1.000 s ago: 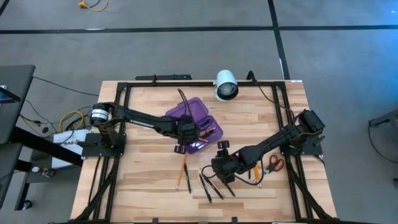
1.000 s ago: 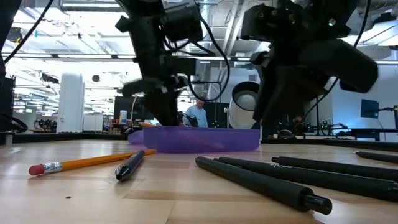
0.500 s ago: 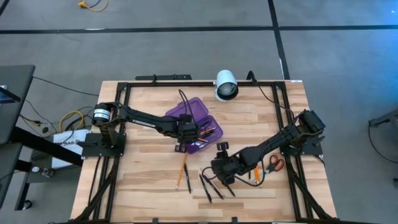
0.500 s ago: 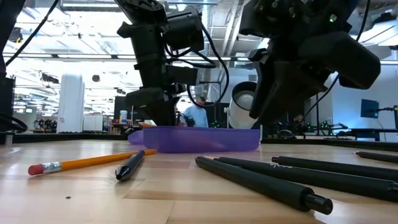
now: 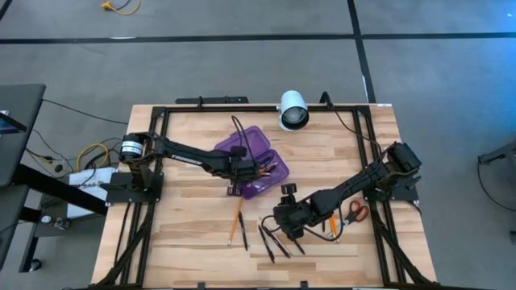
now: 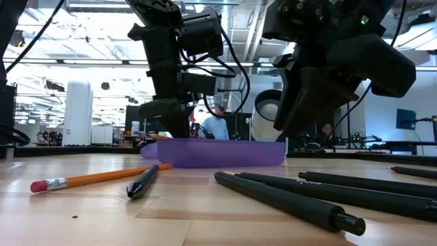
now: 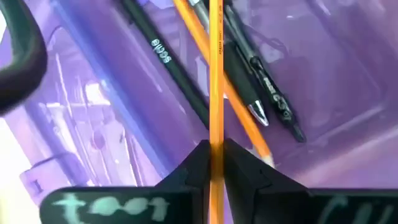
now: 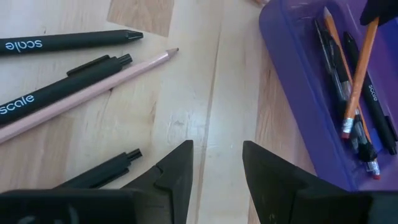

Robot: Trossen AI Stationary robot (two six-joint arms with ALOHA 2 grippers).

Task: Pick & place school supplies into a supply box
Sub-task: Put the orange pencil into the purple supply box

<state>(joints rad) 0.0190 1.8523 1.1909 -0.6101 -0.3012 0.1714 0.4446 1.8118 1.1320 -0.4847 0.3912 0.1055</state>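
Note:
The supply box [image 5: 262,173] is a purple case lying open mid-table, its lid [image 5: 242,143] folded back. Several pens and pencils lie inside it [image 8: 339,74]. My left gripper [image 5: 246,169] hovers over the box, shut on an orange pencil [image 7: 216,74]. My right gripper [image 5: 286,227] stands open low over the table, just on the near side of the box. Black pens [image 5: 274,242] lie beside it on the wood. A further pencil [image 5: 235,224] and pen [image 5: 241,231] lie to their left. Scissors [image 5: 357,212] lie at the right. My left gripper pinches the orange pencil's shaft [image 7: 216,134] between its two fingers, coming from above. In the right wrist view the pencil slants down from the fingers. Its eraser end [image 8: 346,132] is lowest, inside the box over the pens there.
A white cylindrical camera [image 5: 293,111] stands at the table's far edge. A black frame [image 5: 161,161] runs along the table's sides. In the right wrist view, pens [image 8: 62,40] and a pale pencil [image 8: 93,93] lie on the wood ahead of the open fingers.
My left gripper has shifted a little above the supply box and turned slightly. The right arm has kept still.

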